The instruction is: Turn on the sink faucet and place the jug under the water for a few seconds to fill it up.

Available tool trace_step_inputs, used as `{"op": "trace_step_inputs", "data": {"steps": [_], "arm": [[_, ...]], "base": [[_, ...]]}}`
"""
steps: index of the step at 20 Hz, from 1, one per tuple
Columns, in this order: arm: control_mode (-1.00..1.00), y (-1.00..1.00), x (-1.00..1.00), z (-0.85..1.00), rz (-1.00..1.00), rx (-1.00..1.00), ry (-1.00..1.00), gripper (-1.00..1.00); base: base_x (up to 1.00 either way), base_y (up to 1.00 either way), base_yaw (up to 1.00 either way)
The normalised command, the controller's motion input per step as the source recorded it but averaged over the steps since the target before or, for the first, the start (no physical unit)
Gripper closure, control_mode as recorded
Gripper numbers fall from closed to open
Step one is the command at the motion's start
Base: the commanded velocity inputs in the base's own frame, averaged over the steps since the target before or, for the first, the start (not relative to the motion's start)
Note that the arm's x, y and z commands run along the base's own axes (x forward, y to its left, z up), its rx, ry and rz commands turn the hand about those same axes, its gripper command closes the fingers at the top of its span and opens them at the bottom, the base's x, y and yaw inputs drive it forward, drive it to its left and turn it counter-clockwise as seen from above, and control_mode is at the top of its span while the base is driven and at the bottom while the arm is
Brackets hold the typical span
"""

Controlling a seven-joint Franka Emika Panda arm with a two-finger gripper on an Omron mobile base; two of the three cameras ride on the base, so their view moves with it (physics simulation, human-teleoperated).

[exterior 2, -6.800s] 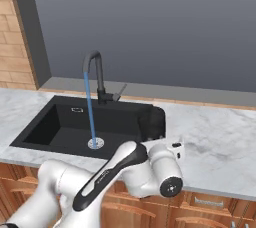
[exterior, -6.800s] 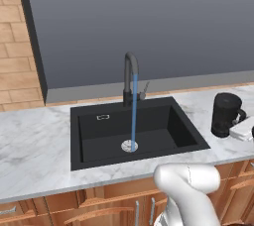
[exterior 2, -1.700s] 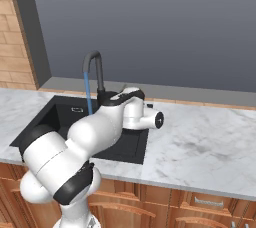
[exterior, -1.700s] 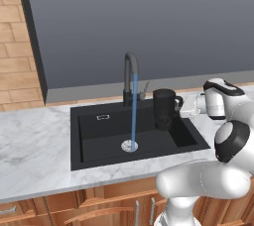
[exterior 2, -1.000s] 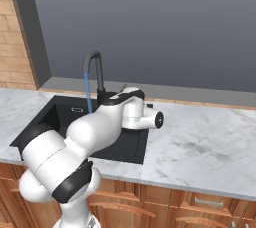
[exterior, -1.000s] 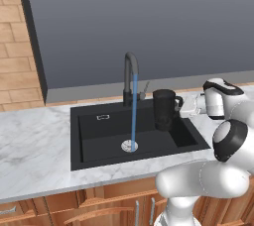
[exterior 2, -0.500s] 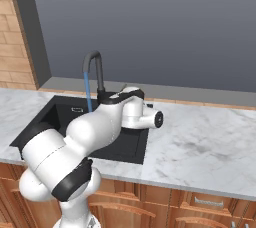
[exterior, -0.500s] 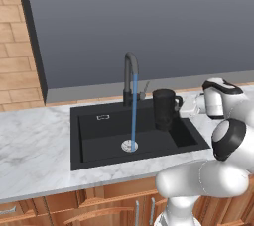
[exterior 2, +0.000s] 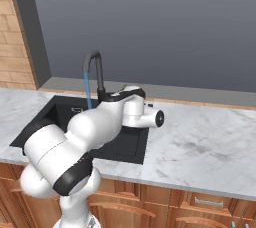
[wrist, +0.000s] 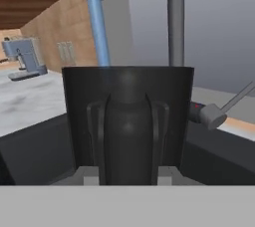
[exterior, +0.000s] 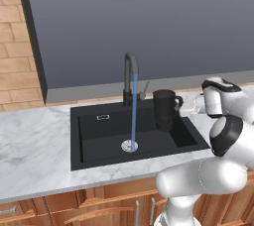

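Black jug [exterior: 163, 110] hangs upright over the right side of the sink [exterior: 101, 143], my gripper [wrist: 128, 173] clamped on its handle; blue water [exterior: 134, 111] falls beside it from the gooseneck faucet [exterior: 130, 74]

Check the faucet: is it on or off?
On. A blue stream of water falls from the faucet spout to the drain of the sink.
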Motion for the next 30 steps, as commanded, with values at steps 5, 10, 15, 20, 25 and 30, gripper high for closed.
{"op": "trace_step_inputs", "data": {"steps": [5, 10, 15, 20, 25, 30], "arm": [[-1.0, -0.02, 0.32, 0.0, 0.0, 0.0, 0.12, 1.0], [-1.0, 0.0, 0.22, 0.0, 0.0, 0.0, 0.07, 1.0], [-1.0, 0.12, 0.14, 0.0, 0.0, 0.0, 0.02, 1.0], [-1.0, 0.11, 0.15, 0.0, 0.0, 0.0, 0.02, 1.0], [-1.0, 0.29, 0.15, 0.0, 0.0, -0.02, 0.01, 1.0], [-1.0, 0.39, 0.16, 0.0, 0.03, -0.06, 0.01, 1.0]], "base": [[0.0, 0.0, 0.0], [0.0, 0.0, 0.0], [0.0, 0.0, 0.0], [0.0, 0.0, 0.0], [0.0, 0.0, 0.0], [0.0, 0.0, 0.0]]}}
